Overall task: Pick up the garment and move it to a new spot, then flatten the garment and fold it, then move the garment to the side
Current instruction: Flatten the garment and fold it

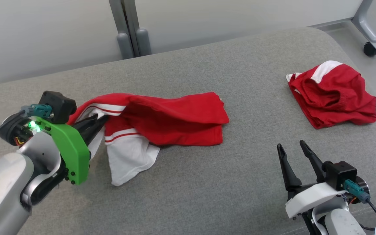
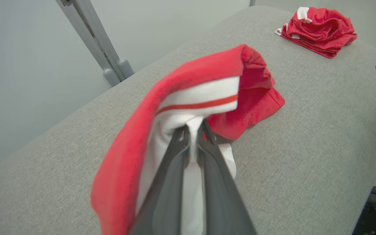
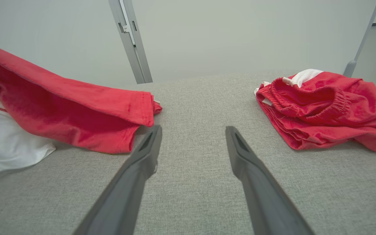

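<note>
A red garment (image 1: 171,119) with white panels and red stripes lies stretched across the middle of the grey cushion (image 1: 207,182). My left gripper (image 1: 101,121) is shut on its white left end, lifting that edge a little. Along the left wrist view, the fingers (image 2: 175,163) pinch white cloth of the garment (image 2: 204,94), which drapes over them. My right gripper (image 1: 291,147) stands open at the lower right, apart from the cloth. Between its spread fingers (image 3: 142,156) the right wrist view shows bare cushion, with the garment (image 3: 77,107) at the left.
A second red garment (image 1: 333,94) lies crumpled at the cushion's far right, also seen as a red heap (image 2: 318,31) and red bundle (image 3: 325,107). Grey frame posts (image 1: 129,29) stand behind the cushion. A caster leg (image 1: 370,45) stands on the floor at far right.
</note>
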### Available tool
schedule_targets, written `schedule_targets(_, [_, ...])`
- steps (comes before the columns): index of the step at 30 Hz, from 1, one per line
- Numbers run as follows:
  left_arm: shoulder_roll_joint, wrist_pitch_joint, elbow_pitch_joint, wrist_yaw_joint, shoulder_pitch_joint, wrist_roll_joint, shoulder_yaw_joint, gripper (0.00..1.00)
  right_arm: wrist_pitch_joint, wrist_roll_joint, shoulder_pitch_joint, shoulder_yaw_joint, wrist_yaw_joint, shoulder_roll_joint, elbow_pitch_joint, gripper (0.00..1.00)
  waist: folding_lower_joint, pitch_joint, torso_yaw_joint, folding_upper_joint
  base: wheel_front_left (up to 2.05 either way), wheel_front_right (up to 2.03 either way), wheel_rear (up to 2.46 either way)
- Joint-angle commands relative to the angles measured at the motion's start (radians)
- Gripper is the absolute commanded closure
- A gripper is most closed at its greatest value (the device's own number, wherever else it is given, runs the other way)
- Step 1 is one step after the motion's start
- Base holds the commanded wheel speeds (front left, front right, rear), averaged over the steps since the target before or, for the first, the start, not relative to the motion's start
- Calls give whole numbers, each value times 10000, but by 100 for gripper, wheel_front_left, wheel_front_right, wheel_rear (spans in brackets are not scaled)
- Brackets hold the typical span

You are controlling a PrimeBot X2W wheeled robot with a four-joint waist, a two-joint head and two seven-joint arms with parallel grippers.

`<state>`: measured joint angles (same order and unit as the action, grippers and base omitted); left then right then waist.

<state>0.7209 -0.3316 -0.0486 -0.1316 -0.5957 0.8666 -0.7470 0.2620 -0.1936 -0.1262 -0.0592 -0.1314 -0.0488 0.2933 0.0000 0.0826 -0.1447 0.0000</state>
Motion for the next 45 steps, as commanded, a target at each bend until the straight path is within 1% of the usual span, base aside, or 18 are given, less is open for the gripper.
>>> schedule_targets(1, [-8, 69, -257, 19, -118, -33, -63, 100, 42, 60, -100, 6, 15, -33, -35, 0, 0, 152, -34, 0, 0, 0, 0])
schedule_targets(4, [-320, 199, -1040, 19, 15, 243, -289, 100, 42, 55, -204, -42, 15, -35, -18, 0, 0, 358, -81, 0, 0, 0, 0])
schedule_targets(7, [-540, 194, -1662, 19, 126, 578, -717, 100, 42, 75, -331, -78, 15, -33, -17, 0, 0, 578, -143, 0, 0, 0, 0])
schedule_targets(11, [-666, 283, -2087, 19, -81, 1130, -1150, 100, 42, 133, -480, 1, 15, -35, -35, 0, 0, 862, -203, 0, 0, 0, 0])
schedule_targets(16, [-707, 783, -2681, 19, -752, 1474, -1142, 100, 42, 181, -627, 36, 15, -33, -71, 0, 0, 1174, -259, 0, 0, 0, 0])
schedule_targets(19, [-762, 1108, -3304, 19, -1311, 1528, -1012, 100, 42, 168, -742, -13, 15, -32, -95, 0, 0, 1368, -322, 0, 0, 0, 0])
schedule_targets(26, [-1047, 1274, -4937, 19, -2468, 1437, -990, 100, 42, 74, -1013, -140, 15, -33, -101, 0, 0, 1756, -481, 0, 0, 0, 0])
schedule_targets(28, [-1163, 1475, -5239, 19, -2684, 1420, -1002, 60, 40, 62, -1070, -147, 15, -33, -91, 0, 0, 1810, -503, 0, 0, 0, 0])
schedule_targets(29, [-1230, 1658, -5345, 19, -2752, 1482, -969, 22, 42, 53, -1095, -145, 15, -33, -85, 0, 0, 1832, -507, 0, 0, 0, 0])
schedule_targets(30, [-1277, 1793, -5407, 19, -2785, 1554, -951, 0, 42, 50, -1115, -135, 15, -33, -78, 0, 0, 1840, -508, 0, 0, 0, 0])
schedule_targets(32, [-1270, 2037, -5400, 19, -2785, 1579, -1060, 0, 42, 51, -1129, -96, 15, -33, -63, 0, 0, 1837, -494, 0, 0, 0, 0])
schedule_targets(36, [-974, 2590, -5022, 19, -2368, 1598, -1371, 0, 42, 77, -1033, 10, 15, -33, -13, 0, 0, 1704, -424, 0, 0, 0, 0])
schedule_targets(42, [-454, 3660, -4212, 22, -1269, 1793, -1479, 0, 42, 183, -825, 216, 15, -35, 12, 0, 0, 1397, -99, 0, 0, 0, 0])
schedule_targets(45, [-401, 4154, -3908, 211, -862, 1660, -1457, 0, 42, 230, -724, 281, 15, -34, 23, 0, 0, 1283, 93, 0, 0, 0, 0])
